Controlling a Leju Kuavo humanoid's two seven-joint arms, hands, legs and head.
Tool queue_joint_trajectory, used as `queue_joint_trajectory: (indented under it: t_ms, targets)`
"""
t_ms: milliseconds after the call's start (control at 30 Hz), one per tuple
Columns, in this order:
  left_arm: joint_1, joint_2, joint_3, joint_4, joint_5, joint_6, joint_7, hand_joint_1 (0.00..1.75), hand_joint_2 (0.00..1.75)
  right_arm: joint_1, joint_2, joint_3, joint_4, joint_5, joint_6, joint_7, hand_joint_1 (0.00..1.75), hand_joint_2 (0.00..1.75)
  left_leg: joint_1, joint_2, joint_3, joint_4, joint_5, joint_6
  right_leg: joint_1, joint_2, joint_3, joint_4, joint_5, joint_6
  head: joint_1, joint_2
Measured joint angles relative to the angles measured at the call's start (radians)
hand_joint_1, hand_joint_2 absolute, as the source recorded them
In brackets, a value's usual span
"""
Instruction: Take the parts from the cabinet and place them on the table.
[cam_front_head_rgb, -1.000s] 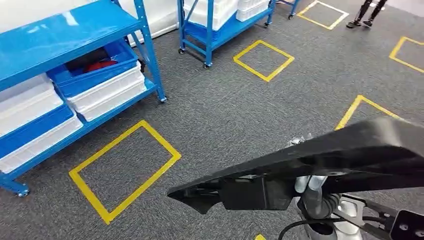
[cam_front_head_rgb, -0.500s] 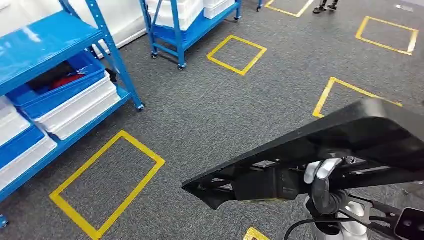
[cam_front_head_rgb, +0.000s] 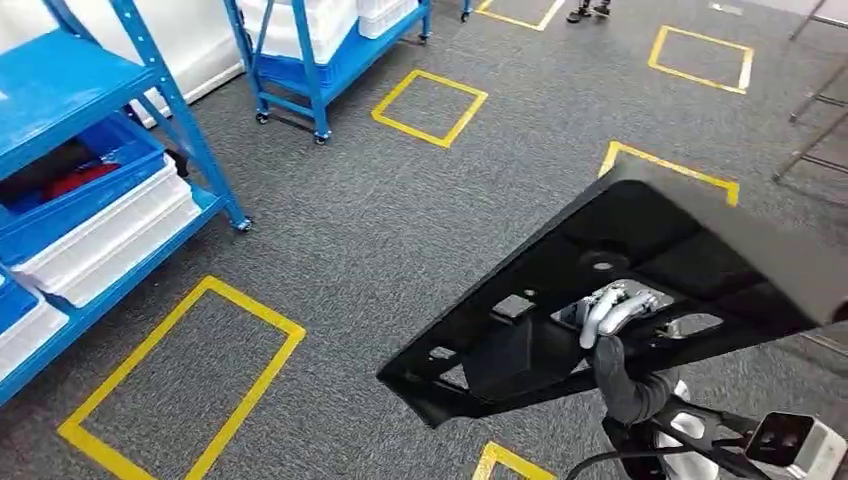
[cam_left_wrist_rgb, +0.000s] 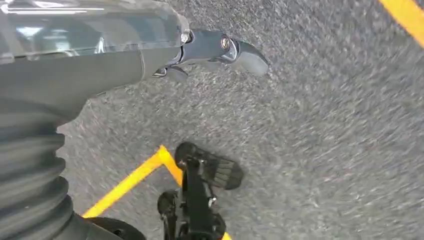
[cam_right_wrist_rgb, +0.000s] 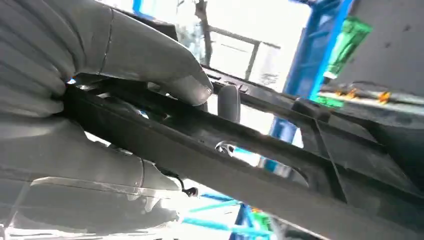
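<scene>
**Part in our right hand, carried over the floor**

Part (cam_front_head_rgb: 640, 270): a large black moulded panel with ribs and cut-outs, and we have it in the fingers (cam_front_head_rgb: 605, 310) of our right hand (cam_front_head_rgb: 615, 345). From the head view the pale fingers curl up through an opening near the panel's middle. The right wrist view shows the thumb (cam_right_wrist_rgb: 165, 75) pressed down on one rib of the panel while the rest of the hand wraps beneath, so the grip is closed on a bar of the frame. We judge the hold sits near the middle so that the long panel balances; even so it tilts, its 8 o'clock tip low and its 2 o'clock end high.

Our left hand (cam_left_wrist_rgb: 220, 50) hangs over grey carpet in its wrist view. Its dark fingers (cam_left_wrist_rgb: 245, 52) look loosely curled with nothing in them, but we cannot tell their state for sure.

Outward from the hand, the panel hangs over carpet (cam_front_head_rgb: 400, 230) marked with yellow taped squares (cam_front_head_rgb: 180, 370). A blue shelving rack (cam_front_head_rgb: 90, 150) with white and blue bins stands at 9 to 10 o'clock, well apart from us; a second blue rack (cam_front_head_rgb: 320, 50) sits at 11 o'clock. A person's feet (cam_front_head_rgb: 590, 12) show at 12 o'clock. Metal legs (cam_front_head_rgb: 815, 120), perhaps of a tabletop, appear at 2 o'clock.

We judge the part is out of the cabinet and in transit, not yet set down.
</scene>
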Motion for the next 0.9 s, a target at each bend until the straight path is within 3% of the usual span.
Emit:
queue_joint_trajectory:
  t_ms: [67, 100, 233, 267, 300, 333, 367, 433, 467, 500, 567, 600, 633, 733, 767, 800, 833, 900]
  targets:
    - [-0.001, -0.002, 0.000, 0.000, 0.002, -0.002, 0.000, 0.00, 1.75, 0.003, -0.002, 0.007, 0.005, 0.001, 0.003, 0.000, 1.75, 1.75, -0.001, 0.020, 0.006, 0.000, -0.004, -0.005, 0.003, -0.026, 0.105, -0.194, 0.086, -0.010, 0.000, 0.000]
    - [-0.001, -0.003, 0.000, 0.000, 0.002, -0.002, 0.001, 0.00, 1.75, 0.003, -0.003, 0.010, 0.006, 0.001, 0.006, 0.000, 1.75, 1.75, -0.003, 0.027, 0.008, 0.000, -0.006, -0.008, 0.010, -0.067, 0.137, -0.259, 0.082, -0.019, 0.000, 0.000]
    - [-0.001, -0.006, 0.000, 0.000, 0.011, 0.000, 0.000, 0.00, 1.75, 0.003, -0.006, 0.018, 0.012, -0.008, 0.022, 0.000, 1.75, 1.75, -0.006, 0.059, 0.013, -0.002, -0.013, -0.029, 0.021, -0.029, 0.129, -0.260, 0.085, -0.036, 0.000, 0.000]
    - [-0.005, -0.007, 0.000, 0.000, 0.014, 0.000, -0.001, 0.00, 1.75, 0.002, -0.011, 0.018, 0.015, -0.015, 0.032, 0.000, 1.75, 1.75, -0.009, 0.066, 0.019, -0.001, -0.018, -0.039, 0.014, -0.017, 0.134, -0.271, 0.091, -0.044, 0.000, 0.000]
    - [-0.007, -0.007, 0.001, 0.000, 0.016, 0.000, -0.003, 0.00, 1.75, 0.000, -0.015, 0.018, 0.017, -0.021, 0.041, 0.000, 1.75, 1.75, -0.002, 0.036, 0.014, 0.018, -0.034, -0.042, 0.010, -0.014, 0.142, -0.277, 0.095, -0.047, 0.000, 0.000]
    - [-0.006, -0.008, 0.001, 0.000, 0.019, 0.000, -0.007, 0.00, 1.75, -0.013, -0.019, 0.018, 0.023, -0.027, 0.050, -0.002, 1.75, 1.75, -0.002, 0.001, -0.010, 0.069, -0.066, -0.043, 0.008, -0.007, 0.142, -0.278, 0.096, -0.052, 0.000, 0.000]
    - [-0.006, -0.008, 0.001, 0.001, 0.018, -0.001, -0.009, 0.00, 1.75, -0.027, -0.021, 0.018, 0.026, -0.030, 0.052, -0.001, 1.75, 1.75, -0.001, -0.022, -0.048, 0.147, -0.105, -0.044, 0.009, 0.002, 0.140, -0.278, 0.098, -0.055, 0.000, 0.000]
    - [-0.001, -0.007, 0.003, 0.001, 0.024, -0.002, -0.021, 0.00, 1.75, -0.043, -0.025, 0.020, 0.038, -0.049, 0.058, 0.000, 1.75, 1.75, -0.001, -0.035, -0.127, 0.304, -0.158, -0.046, 0.010, 0.023, 0.140, -0.276, 0.098, -0.055, 0.000, 0.000]
    - [0.001, -0.007, 0.003, 0.001, 0.028, -0.003, -0.024, 0.00, 1.75, -0.049, -0.027, 0.021, 0.042, -0.055, 0.060, 0.000, 1.75, 1.75, 0.000, -0.036, -0.143, 0.324, -0.148, -0.046, 0.010, 0.035, 0.141, -0.275, 0.098, -0.055, 0.000, 0.000]
    - [0.002, -0.006, 0.003, 0.001, 0.034, -0.003, -0.028, 0.00, 1.75, -0.057, -0.031, 0.022, 0.050, -0.065, 0.062, 0.000, 1.75, 1.75, 0.000, -0.036, -0.134, 0.291, -0.115, -0.046, 0.009, 0.046, 0.142, -0.274, 0.097, -0.054, 0.000, 0.000]
    - [0.000, -0.003, 0.004, 0.001, 0.038, -0.001, -0.035, 0.00, 1.75, -0.084, -0.034, 0.025, 0.059, -0.083, 0.068, 0.000, 1.75, 1.75, 0.005, -0.051, -0.063, 0.121, -0.014, -0.046, 0.006, 0.069, 0.142, -0.266, 0.093, -0.049, 0.000, 0.000]
    - [0.000, -0.002, 0.004, 0.001, 0.042, 0.002, -0.036, 0.00, 1.75, -0.098, -0.034, 0.026, 0.062, -0.090, 0.071, 0.000, 1.75, 1.75, 0.009, -0.079, -0.030, 0.043, 0.016, -0.045, 0.005, 0.078, 0.140, -0.259, 0.089, -0.044, 0.000, 0.000]
    - [-0.002, -0.001, 0.006, 0.001, 0.044, 0.003, -0.036, 0.00, 1.75, -0.111, -0.034, 0.029, 0.065, -0.096, 0.076, -0.001, 1.75, 1.75, 0.008, -0.105, -0.021, 0.019, -0.002, -0.043, 0.010, 0.088, 0.134, -0.249, 0.085, -0.037, 0.000, 0.000]
    - [-0.004, 0.003, 0.010, 0.000, 0.049, 0.016, -0.036, 0.00, 1.75, -0.135, -0.035, 0.034, 0.068, -0.113, 0.092, 0.000, 1.75, 1.75, 0.000, -0.083, -0.022, 0.021, 0.004, -0.023, 0.001, 0.109, 0.125, -0.256, 0.094, -0.018, 0.000, 0.000]
    - [-0.006, 0.003, 0.010, 0.001, 0.050, 0.018, -0.037, 0.00, 1.75, -0.143, -0.035, 0.035, 0.068, -0.116, 0.097, 0.000, 1.75, 1.75, 0.004, -0.074, -0.018, 0.011, 0.010, -0.013, 0.001, 0.113, 0.123, -0.255, 0.093, -0.011, 0.000, 0.000]
    - [-0.008, 0.004, 0.010, 0.000, 0.050, 0.018, -0.037, 0.00, 1.75, -0.147, -0.037, 0.036, 0.068, -0.118, 0.097, -0.001, 1.75, 1.75, 0.005, -0.062, -0.015, 0.005, 0.015, -0.006, -0.001, 0.067, 0.122, -0.240, 0.083, -0.010, 0.000, 0.000]
    - [-0.007, 0.005, 0.011, 0.000, 0.050, 0.020, -0.038, 0.00, 1.75, -0.158, -0.037, 0.039, 0.068, -0.119, 0.098, -0.001, 1.75, 1.75, 0.003, -0.055, -0.013, 0.002, 0.015, 0.002, 0.003, 0.022, 0.098, -0.194, 0.051, -0.006, 0.000, 0.000]
    - [-0.002, 0.009, 0.011, 0.000, 0.048, 0.023, -0.039, 0.00, 1.75, -0.170, -0.037, 0.042, 0.066, -0.119, 0.098, -0.002, 1.75, 1.75, -0.001, -0.036, -0.015, 0.002, 0.013, 0.005, -0.001, 0.006, 0.023, -0.047, -0.021, 0.001, 0.000, 0.000]
